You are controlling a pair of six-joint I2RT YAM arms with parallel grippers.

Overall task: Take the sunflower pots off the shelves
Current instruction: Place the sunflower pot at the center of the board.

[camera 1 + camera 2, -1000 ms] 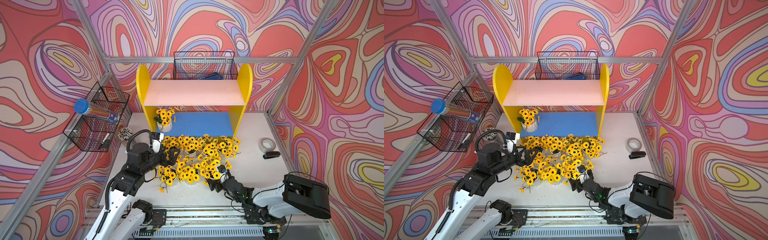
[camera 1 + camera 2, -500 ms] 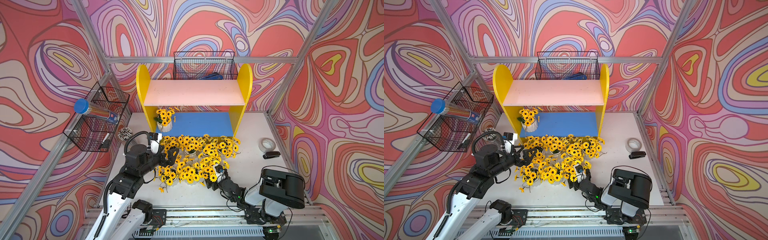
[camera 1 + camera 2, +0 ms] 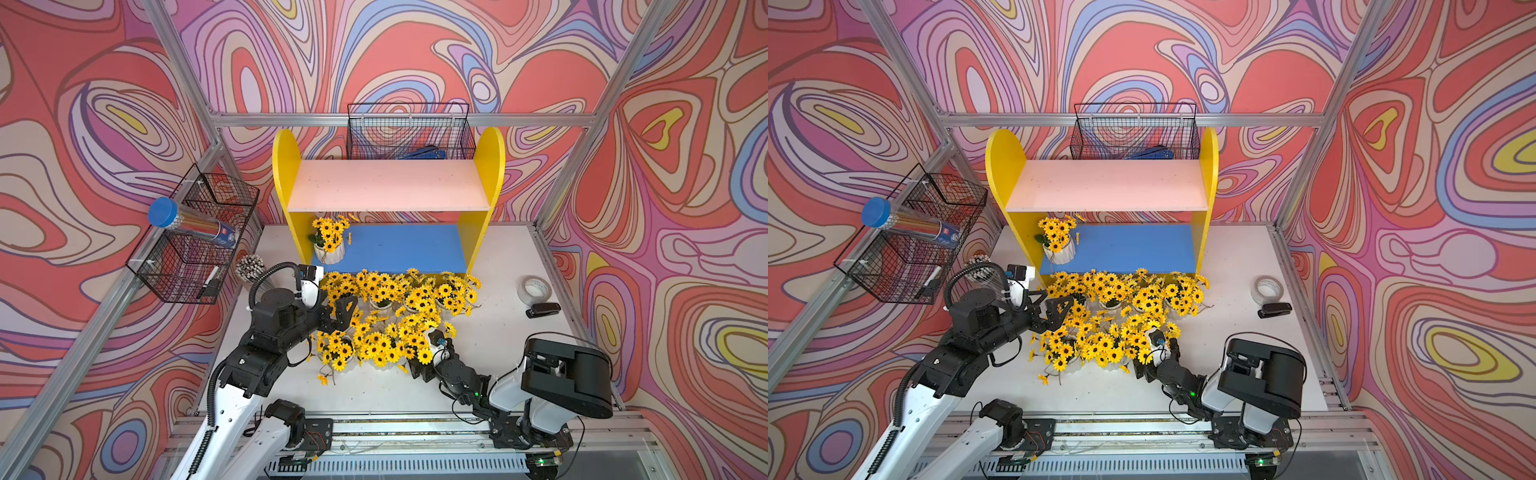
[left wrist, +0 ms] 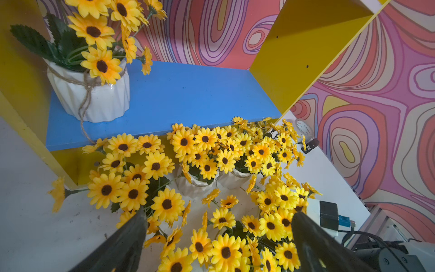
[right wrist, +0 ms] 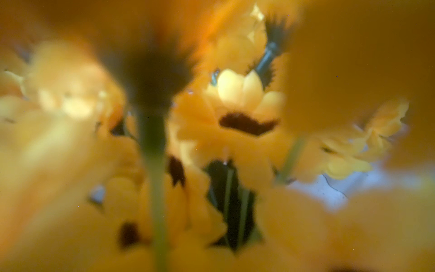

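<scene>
Left wrist view has my left fingers [image 4: 128, 237] spread wide with nothing pinched; only loose blooms of the crowded pots [image 4: 200, 183] on the surface [image 4: 35, 230] lie between them. One sunflower pot [image 4: 94, 94] stands upright on the blue lower board [image 4: 188, 94] of the shelves [image 3: 286, 166], close beside the yellow side panel on my left; the pink upper board [image 3: 386, 185] is bare. My right fingers [image 3: 419, 370] are parted too, buried in petals at the near edge of the cluster. The right wrist view is all blurred yellow, so I cannot tell what they touch. My worry is the reach. To get to that pot I must pass over the front row standing just beside the board's edge, and a low approach would likely snag stems and tip pots over. The pot sits so near the side panel that one finger may find no room and strike the panel instead. Its twine tail [image 4: 83, 122] trails over the board edge and could catch. Drawing my right arm out carelessly may drag flowers along.
</scene>
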